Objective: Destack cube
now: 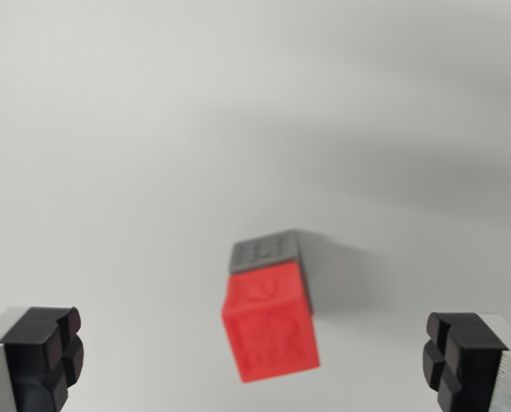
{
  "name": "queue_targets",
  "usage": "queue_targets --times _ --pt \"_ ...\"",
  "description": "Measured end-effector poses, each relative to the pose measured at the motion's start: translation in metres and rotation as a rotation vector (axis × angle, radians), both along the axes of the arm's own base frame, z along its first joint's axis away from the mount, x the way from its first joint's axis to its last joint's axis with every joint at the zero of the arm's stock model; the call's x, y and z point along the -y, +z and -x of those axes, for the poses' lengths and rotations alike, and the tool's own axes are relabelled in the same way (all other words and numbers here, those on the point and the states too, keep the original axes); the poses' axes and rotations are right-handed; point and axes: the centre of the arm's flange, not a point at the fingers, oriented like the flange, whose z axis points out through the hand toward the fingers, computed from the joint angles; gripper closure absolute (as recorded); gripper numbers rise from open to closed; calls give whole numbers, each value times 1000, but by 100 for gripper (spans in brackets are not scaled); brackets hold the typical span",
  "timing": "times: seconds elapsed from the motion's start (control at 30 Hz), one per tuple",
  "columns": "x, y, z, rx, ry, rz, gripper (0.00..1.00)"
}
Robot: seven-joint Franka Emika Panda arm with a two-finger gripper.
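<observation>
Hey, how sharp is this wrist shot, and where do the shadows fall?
In the wrist view, the red cube and the grey cube look softly blurred, their embossed marks unreadable; the fingertips are crisper; the cubes' shadow falls toward the wrist view's right on the white surface.

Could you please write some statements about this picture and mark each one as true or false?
1. The red cube and the grey cube are touching, as a stack. True.
2. The gripper is shut on the red cube. False: its fingers stand wide apart, one at each lower corner of the wrist view, and touch neither cube.
3. The red cube is nearer to the camera than the grey cube. True: it covers most of the grey one.
4. A third, blue cube lies on the table. False: only the two cubes are in view.
5. The stack lies between the two fingers in the wrist view. True.
</observation>
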Motion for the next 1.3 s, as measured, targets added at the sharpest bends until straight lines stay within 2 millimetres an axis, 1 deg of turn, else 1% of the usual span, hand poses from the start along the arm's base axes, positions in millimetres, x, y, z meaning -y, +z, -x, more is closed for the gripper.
queue_targets --times 1.1,1.2,1.3 --pt "23 -89 98 9 291 10 0" --pt "24 -96 99 15 297 13 0" --pt "24 -112 98 10 300 15 0"
